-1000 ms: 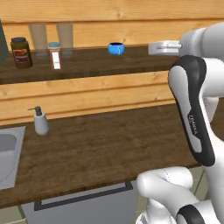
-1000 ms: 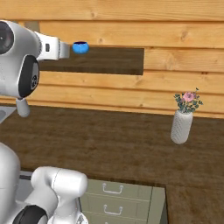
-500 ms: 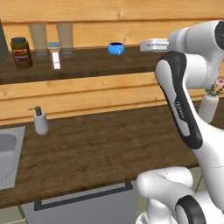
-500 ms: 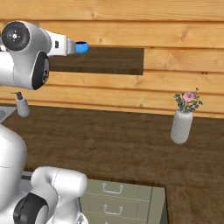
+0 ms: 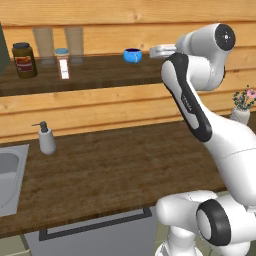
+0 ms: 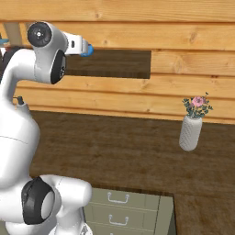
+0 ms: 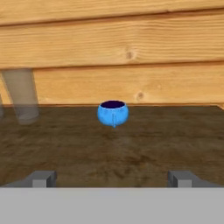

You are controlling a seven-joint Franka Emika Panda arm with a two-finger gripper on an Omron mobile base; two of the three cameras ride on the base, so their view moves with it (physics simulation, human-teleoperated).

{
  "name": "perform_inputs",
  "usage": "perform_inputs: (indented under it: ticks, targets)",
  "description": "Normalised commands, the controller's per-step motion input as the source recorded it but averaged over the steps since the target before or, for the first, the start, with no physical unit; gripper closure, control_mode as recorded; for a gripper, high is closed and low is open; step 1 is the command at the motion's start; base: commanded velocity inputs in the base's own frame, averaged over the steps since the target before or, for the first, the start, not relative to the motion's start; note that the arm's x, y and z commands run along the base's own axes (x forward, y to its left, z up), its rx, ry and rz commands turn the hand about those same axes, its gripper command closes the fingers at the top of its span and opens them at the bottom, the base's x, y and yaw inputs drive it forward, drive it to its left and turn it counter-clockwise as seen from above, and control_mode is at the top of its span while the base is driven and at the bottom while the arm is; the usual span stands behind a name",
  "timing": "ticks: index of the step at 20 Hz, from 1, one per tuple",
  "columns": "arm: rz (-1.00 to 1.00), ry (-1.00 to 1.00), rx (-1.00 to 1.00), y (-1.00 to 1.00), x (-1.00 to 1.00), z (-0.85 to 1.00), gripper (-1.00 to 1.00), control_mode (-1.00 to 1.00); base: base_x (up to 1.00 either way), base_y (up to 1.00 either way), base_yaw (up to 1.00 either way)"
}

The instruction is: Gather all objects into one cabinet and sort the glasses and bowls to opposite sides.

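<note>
A small bright blue bowl (image 5: pixel 132 55) (image 7: pixel 113 113) stands upright on the dark wooden shelf (image 5: pixel 95 70). My gripper (image 5: pixel 154 50) (image 6: pixel 81 46) (image 7: pixel 113 178) hovers level with the shelf just right of the bowl, pointing at it, a short gap away. It is open wide with nothing between the fingertips (image 7: pixel 41 177). From the right base view the bowl (image 6: pixel 88 49) peeks out past the hand. Two clear glasses (image 5: pixel 44 45) (image 5: pixel 74 44) stand further left on the shelf, one of them a glass (image 7: pixel 22 94) in the hand view. The cabinet is partly in view.
A dark jar (image 5: pixel 24 60) and a small spice bottle (image 5: pixel 63 63) share the shelf's left end. On the counter (image 5: pixel 110 170) below are a soap dispenser (image 5: pixel 46 139), a sink (image 5: pixel 10 175) at left and a flower vase (image 6: pixel 192 126) at right. Drawers (image 6: pixel 114 209) lie under the counter.
The arm has reached forward toward the shelf, bringing the hand closer to the blue bowl. The jaws stayed open. The bowl has not moved.
</note>
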Motion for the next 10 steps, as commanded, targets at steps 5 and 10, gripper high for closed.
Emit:
perform_inputs:
  ticks: [5,10]
  targets:
    - [0.00,0.00,-0.19,0.03,0.12,-0.14,-1.00,-1.00,0.00,0.00,0.00]
    - [0.00,0.00,-0.01,0.09,0.35,0.03,-1.00,-1.00,0.00,0.00,0.00]
